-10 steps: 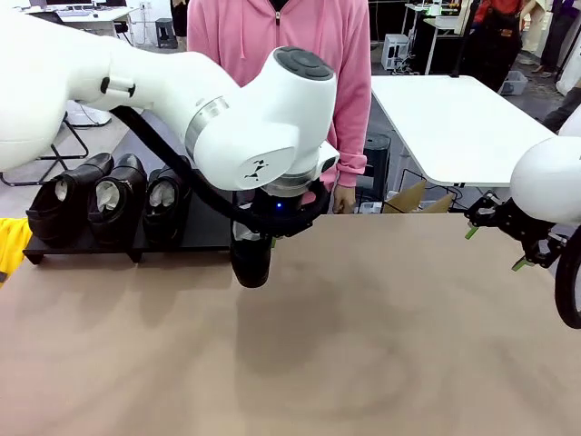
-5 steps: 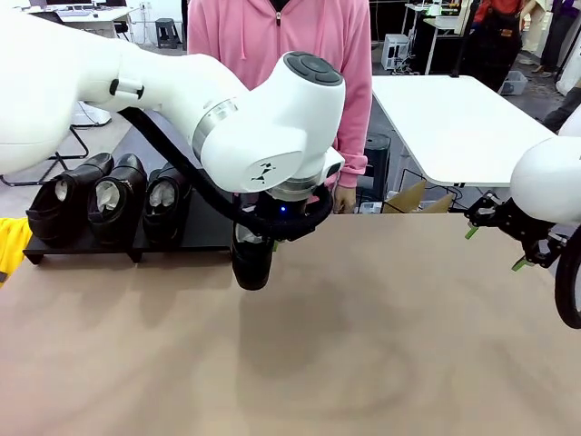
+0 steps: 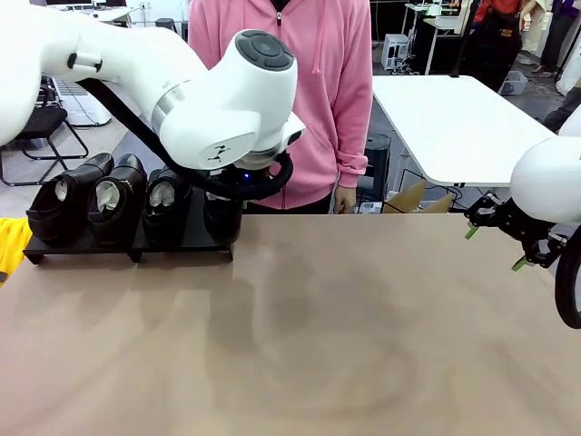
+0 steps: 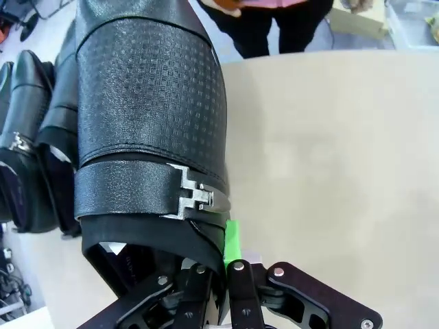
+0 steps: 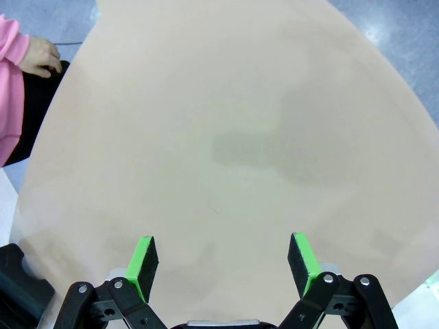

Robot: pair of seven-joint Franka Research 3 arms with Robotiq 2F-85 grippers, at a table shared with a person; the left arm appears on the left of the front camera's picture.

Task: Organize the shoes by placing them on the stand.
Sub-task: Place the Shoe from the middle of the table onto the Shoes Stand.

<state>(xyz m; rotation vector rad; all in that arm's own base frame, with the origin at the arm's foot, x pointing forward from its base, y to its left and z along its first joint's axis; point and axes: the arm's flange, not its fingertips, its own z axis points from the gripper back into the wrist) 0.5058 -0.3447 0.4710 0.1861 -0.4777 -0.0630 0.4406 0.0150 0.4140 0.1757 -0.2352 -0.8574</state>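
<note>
1. The left pincer is clenched on the heel rim of the fourth shoe, which hangs toe-down over the free right end of the stand, just beside the three shoes parked there.
2. The left arm reaches over the bench to its back edge, wrist pointing down.
3. The right pincer is released, idling well apart at the right.

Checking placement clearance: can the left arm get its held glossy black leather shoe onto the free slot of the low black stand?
Probably yes: the left tool grips the shoe beside three parked shoes; the stand's right end looks unblocked.
</note>
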